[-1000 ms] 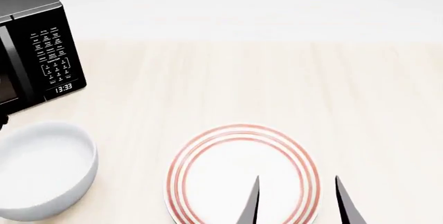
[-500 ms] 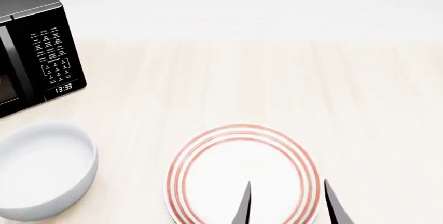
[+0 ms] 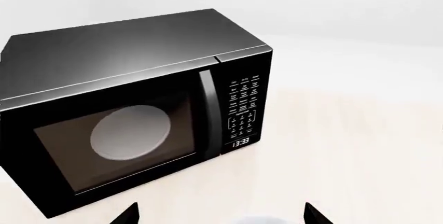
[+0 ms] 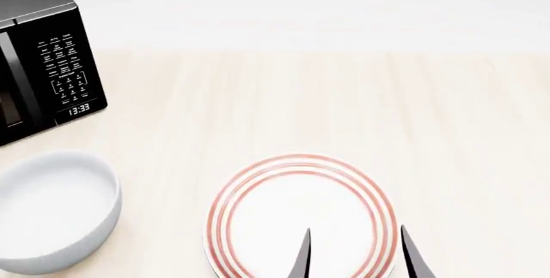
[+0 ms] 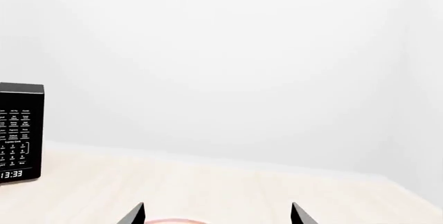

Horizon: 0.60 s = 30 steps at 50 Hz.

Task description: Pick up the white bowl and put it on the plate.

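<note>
On my head camera the white bowl [image 4: 53,210] sits on the pale wooden table [image 4: 344,104] at the near left, well apart from the plate [image 4: 301,217] at near centre. A black microwave [image 4: 47,65] stands just behind the bowl, door closed, its clock reading 13:33. My right gripper [image 4: 354,257] hovers over the plate's near right side, fingers apart and empty. My left gripper [image 3: 220,216] shows only two spread fingertips facing the microwave [image 3: 138,110], holding nothing.
</note>
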### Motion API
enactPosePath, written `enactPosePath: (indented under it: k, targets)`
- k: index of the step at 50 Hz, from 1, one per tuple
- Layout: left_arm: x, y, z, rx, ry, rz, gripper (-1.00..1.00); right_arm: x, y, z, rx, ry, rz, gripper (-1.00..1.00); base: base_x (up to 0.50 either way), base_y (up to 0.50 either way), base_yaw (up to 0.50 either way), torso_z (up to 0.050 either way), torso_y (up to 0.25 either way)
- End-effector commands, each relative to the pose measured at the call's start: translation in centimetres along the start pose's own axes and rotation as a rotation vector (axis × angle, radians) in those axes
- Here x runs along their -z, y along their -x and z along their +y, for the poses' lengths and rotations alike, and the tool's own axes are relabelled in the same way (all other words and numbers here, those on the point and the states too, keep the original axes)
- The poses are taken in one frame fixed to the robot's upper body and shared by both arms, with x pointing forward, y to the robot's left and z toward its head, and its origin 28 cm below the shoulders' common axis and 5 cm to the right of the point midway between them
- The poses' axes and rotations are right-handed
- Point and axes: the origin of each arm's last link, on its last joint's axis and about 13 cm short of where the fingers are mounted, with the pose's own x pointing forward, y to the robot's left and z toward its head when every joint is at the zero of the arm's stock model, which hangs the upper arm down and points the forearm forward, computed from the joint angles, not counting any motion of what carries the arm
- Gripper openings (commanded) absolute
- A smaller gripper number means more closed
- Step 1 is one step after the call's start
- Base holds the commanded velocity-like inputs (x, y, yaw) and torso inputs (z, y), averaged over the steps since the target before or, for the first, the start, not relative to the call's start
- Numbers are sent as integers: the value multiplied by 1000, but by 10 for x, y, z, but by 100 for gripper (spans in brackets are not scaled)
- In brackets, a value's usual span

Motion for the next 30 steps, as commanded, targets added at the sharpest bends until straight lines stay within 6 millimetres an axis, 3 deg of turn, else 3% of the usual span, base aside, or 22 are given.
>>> enactPosePath:
  k: [1,30]
  targets:
    - [13,-10,0,9,47,85,100,1,0,0,0,1,1,100,0,0,0,0,0]
    - [41,-21,-2,-11,28,147,100,2,0,0,-1,4,0,100,0,0,0,0,0]
